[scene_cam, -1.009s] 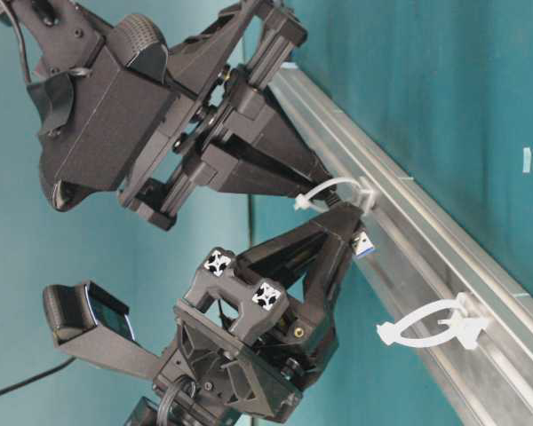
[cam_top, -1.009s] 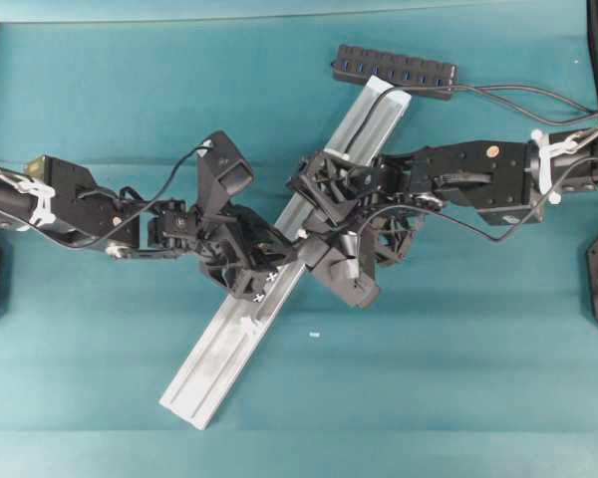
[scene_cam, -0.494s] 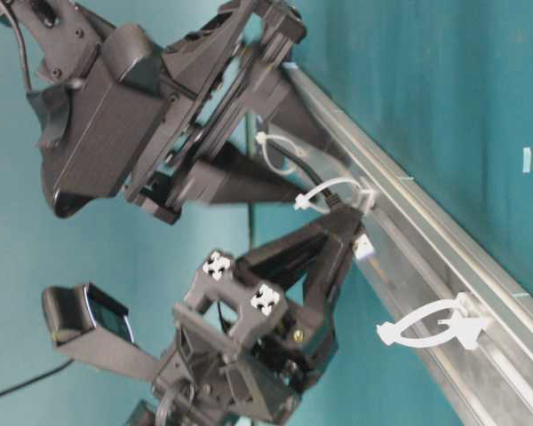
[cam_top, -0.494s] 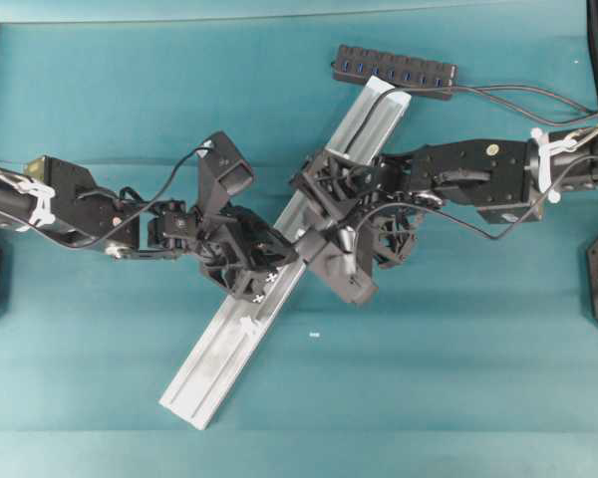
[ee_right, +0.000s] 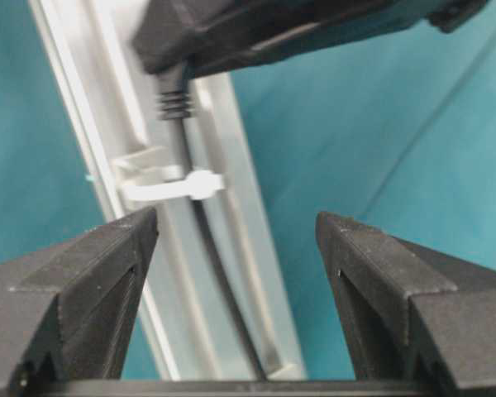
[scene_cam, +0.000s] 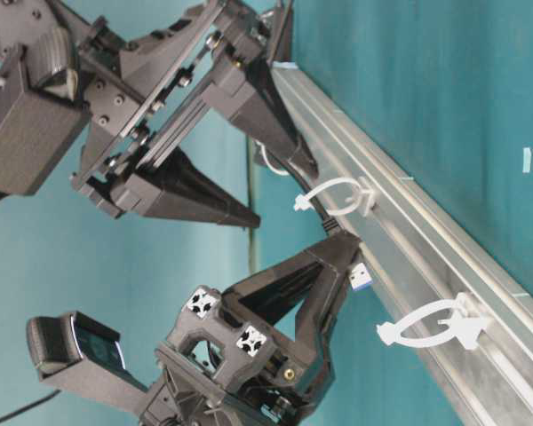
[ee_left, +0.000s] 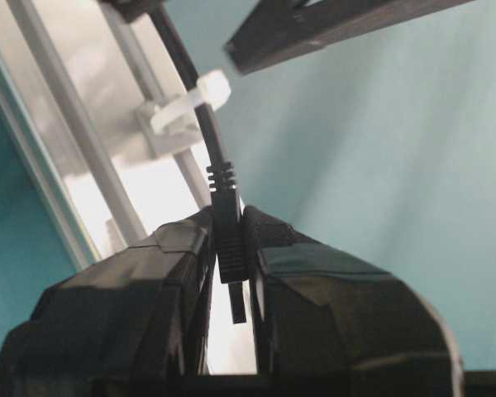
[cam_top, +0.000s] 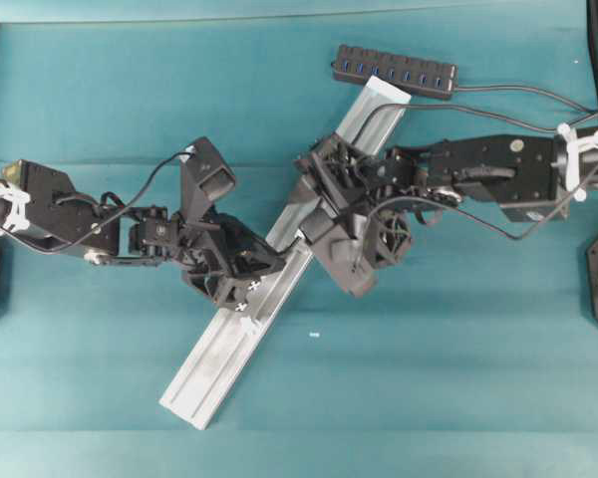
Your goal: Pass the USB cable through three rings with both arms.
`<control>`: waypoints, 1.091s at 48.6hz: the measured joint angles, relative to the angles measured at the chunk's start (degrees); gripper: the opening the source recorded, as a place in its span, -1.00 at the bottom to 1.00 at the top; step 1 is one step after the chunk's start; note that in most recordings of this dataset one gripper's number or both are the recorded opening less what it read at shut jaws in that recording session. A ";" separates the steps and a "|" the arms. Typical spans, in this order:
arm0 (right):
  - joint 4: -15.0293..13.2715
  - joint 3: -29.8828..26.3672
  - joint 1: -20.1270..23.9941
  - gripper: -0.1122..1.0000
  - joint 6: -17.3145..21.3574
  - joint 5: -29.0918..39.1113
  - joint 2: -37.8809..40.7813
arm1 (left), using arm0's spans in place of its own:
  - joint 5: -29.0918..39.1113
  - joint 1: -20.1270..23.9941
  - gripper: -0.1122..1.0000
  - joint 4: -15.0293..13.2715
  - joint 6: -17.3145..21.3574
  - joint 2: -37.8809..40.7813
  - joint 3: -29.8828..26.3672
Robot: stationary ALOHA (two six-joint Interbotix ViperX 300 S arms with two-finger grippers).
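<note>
The USB cable runs through a white ring on the silver rail, and its plug is pinched between the jaws of my left gripper. In the table-level view that left gripper, marked with white X's, holds the blue-tipped plug just past the threaded ring. A second ring stands empty further along the rail, and a third ring is partly hidden behind my right gripper. The right gripper is open, its fingers straddling the cable without touching it.
The aluminium rail lies diagonally across the teal table. A black multi-port hub sits at the rail's far end, with cords trailing to the right. A small white scrap lies right of the rail.
My right gripper has opened, let go of the cable and risen a little. The left gripper, still shut on the plug, has pulled it further out of the ring.
</note>
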 measured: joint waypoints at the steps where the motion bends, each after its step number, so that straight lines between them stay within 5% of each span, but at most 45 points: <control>1: 0.00 0.00 0.26 0.68 0.00 0.00 -0.09 | 0.00 0.00 -0.57 0.00 -0.18 -0.09 0.00; 14: 0.00 0.09 3.25 0.68 0.00 -0.35 -0.09 | 0.00 -1.23 -0.60 0.00 -4.92 -0.18 0.44; 53: 0.18 -1.14 5.27 0.63 0.26 -4.31 3.43 | 0.00 -2.55 -0.60 0.00 -5.36 -1.23 1.58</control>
